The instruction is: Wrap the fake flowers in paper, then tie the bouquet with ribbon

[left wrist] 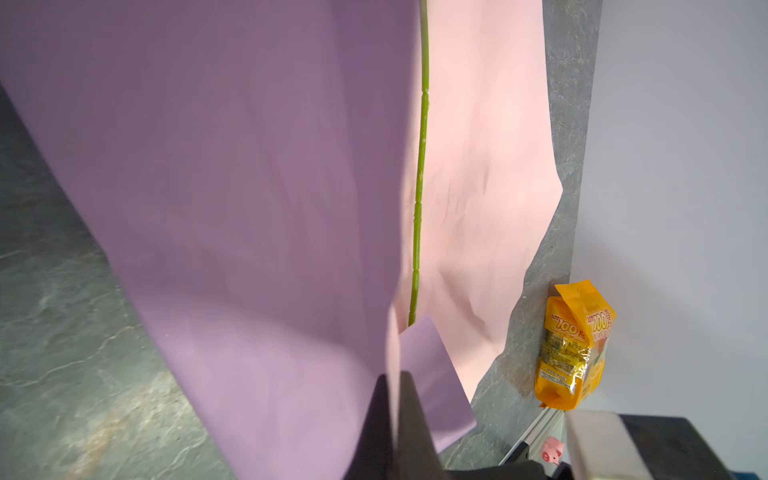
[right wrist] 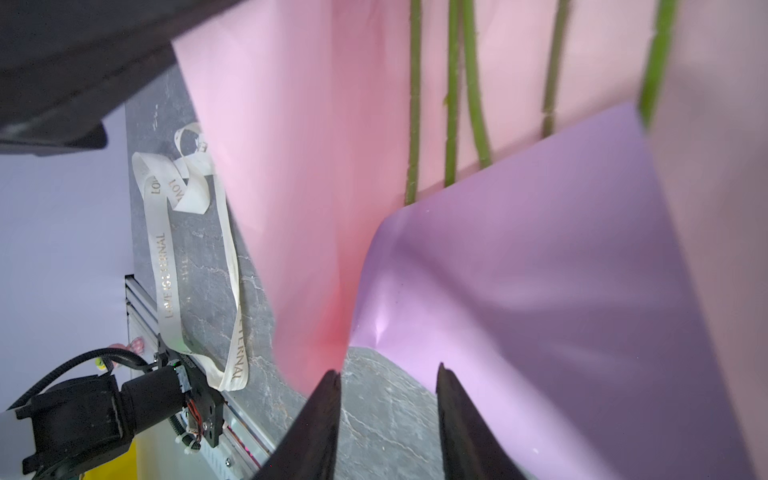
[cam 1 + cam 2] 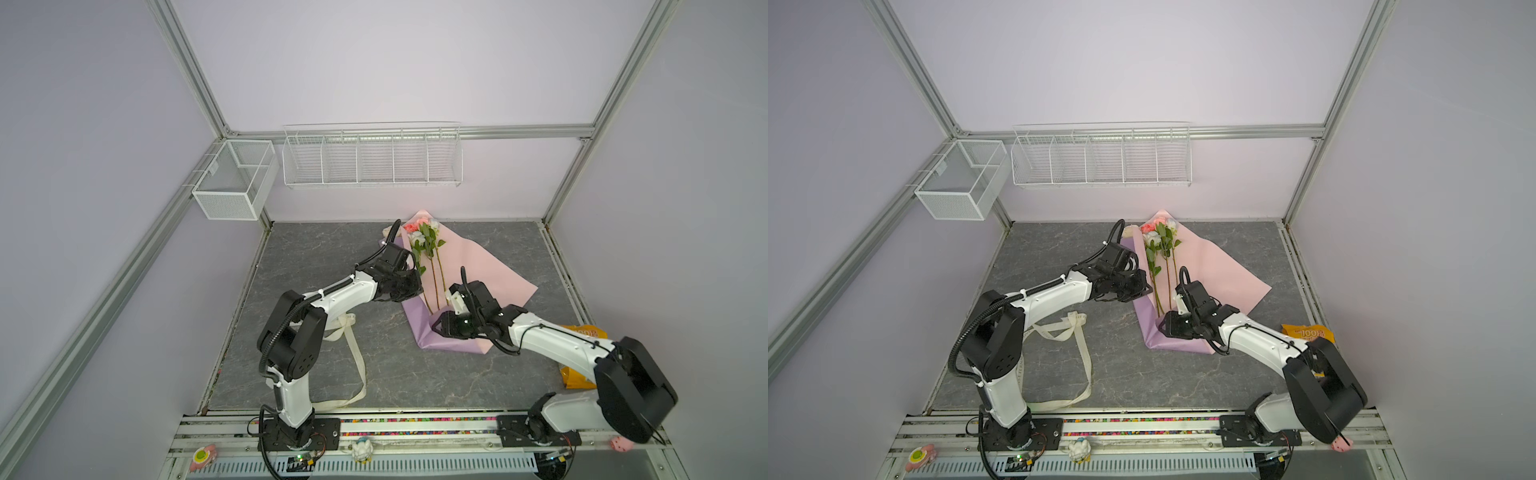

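Observation:
The bouquet of fake flowers [image 3: 424, 239] [image 3: 1158, 241] lies on the table with its roses toward the back wall, on half-unfolded pink and lilac paper [image 3: 478, 266]. My left gripper [image 3: 417, 286] [image 3: 1147, 289] is shut on the paper's lilac left edge [image 1: 291, 208], which is lifted, and a sheet edge shows between its tips [image 1: 392, 379]. A green stem [image 1: 419, 187] runs behind that flap. My right gripper [image 3: 434, 326] [image 3: 1161, 326] is open at the folded stem end. In the right wrist view only bare table shows between its tips [image 2: 388, 372], with several stems [image 2: 453, 104] beyond.
A long cream printed ribbon [image 3: 357, 361] [image 3: 1086, 361] [image 2: 166, 266] lies loose on the table's left, near the left arm. An orange snack bag [image 3: 582, 332] [image 1: 573, 345] sits by the right edge. Two white wire baskets [image 3: 232, 183] [image 3: 372, 158] hang on the back walls.

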Motion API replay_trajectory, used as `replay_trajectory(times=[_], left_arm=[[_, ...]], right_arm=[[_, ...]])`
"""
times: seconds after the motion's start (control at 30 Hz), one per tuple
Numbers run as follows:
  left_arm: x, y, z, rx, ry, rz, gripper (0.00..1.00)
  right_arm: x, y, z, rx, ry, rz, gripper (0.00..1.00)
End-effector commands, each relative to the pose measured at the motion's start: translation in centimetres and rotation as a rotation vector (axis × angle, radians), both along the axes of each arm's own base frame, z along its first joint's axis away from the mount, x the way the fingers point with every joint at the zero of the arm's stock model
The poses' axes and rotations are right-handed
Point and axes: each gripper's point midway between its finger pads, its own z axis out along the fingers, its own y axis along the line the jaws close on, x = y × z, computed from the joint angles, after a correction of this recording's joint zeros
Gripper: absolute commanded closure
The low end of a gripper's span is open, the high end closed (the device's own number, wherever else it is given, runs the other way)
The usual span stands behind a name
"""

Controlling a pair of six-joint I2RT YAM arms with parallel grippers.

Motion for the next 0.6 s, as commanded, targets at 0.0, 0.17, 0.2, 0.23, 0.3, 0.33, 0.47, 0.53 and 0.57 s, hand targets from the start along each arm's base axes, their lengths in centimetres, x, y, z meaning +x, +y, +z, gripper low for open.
replay_trajectory(times=[0.0, 0.17, 0.2, 0.23, 0.3, 0.33, 0.47, 0.53, 0.57], left_arm=[[0.2, -1.0, 0.1, 0.019, -0.012, -0.023, 1.00], [-0.4, -1.9, -0.9, 0.034, 0.011, -0.053, 1.00], [-0.5, -2.1, -1.1, 0.038, 0.016, -0.058, 1.00], [-0.6, -2.2, -1.3, 0.042, 0.020, -0.061, 1.00], [-0.8, -2.5, -1.5, 0.048, 0.026, -0.070, 1.00], [-0.9, -2.5, -1.6, 0.051, 0.030, -0.073, 1.00], [-0.9, -2.8, -1.8, 0.054, 0.037, -0.073, 1.00], [-0.9, -2.9, -1.9, 0.054, 0.038, -0.071, 1.00], [-0.9, -2.9, -1.8, 0.053, 0.039, -0.072, 1.00]], right_arm=[[-0.7, -1.1, 0.6, 0.000, -0.016, -0.016, 0.46], [-0.3, -0.3, 2.5, 0.067, -0.066, -0.007, 0.29], [0.0, 0.0, 2.7, 0.065, -0.069, 0.002, 0.28], [0.4, 0.2, 2.7, 0.057, -0.070, 0.004, 0.28], [1.3, 0.9, 2.5, 0.049, -0.064, 0.022, 0.28], [1.6, 1.1, 2.3, 0.038, -0.058, 0.022, 0.29], [2.9, 2.1, 1.5, 0.028, -0.051, 0.031, 0.33], [3.4, 2.7, 1.3, 0.021, -0.051, 0.037, 0.35], [3.6, 2.8, 0.9, 0.013, -0.048, 0.039, 0.36]])
